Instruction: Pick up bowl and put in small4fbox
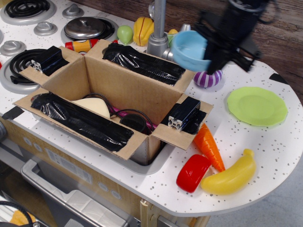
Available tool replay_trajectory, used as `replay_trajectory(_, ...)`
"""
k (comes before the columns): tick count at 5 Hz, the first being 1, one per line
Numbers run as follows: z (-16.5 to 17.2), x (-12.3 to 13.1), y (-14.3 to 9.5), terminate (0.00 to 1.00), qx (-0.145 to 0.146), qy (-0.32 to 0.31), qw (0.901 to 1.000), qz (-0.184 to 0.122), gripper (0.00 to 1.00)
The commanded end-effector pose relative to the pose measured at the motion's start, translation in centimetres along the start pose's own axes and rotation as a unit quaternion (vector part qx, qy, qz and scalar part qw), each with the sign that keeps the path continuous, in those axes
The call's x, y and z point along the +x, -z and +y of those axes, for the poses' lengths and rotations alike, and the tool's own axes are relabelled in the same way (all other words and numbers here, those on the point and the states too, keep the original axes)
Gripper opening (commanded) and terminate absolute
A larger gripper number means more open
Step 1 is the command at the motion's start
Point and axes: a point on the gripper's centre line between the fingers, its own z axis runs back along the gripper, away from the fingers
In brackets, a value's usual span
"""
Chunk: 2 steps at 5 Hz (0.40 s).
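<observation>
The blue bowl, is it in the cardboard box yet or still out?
Out. The bowl hangs in the gripper, above the box's far right corner.

— What do you see around the green plate [257,106]?

— I see a striped ball [207,78] to its left. Nearer me lie a carrot [209,146], a yellow banana [230,177] and a red block [192,172].

no readable text, no labels, no brands, no numbers anywhere in view
</observation>
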Motion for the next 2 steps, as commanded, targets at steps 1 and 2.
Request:
replay_trajectory(1,2.9,-3.5,-1.7,0.00,-0.007,0.000,1.0000,-0.005,0.00)
replay_trajectory(2,4.8,-5.1,-0.4,1.00,-0.013,0.026,0.9992,0.027,0.00)
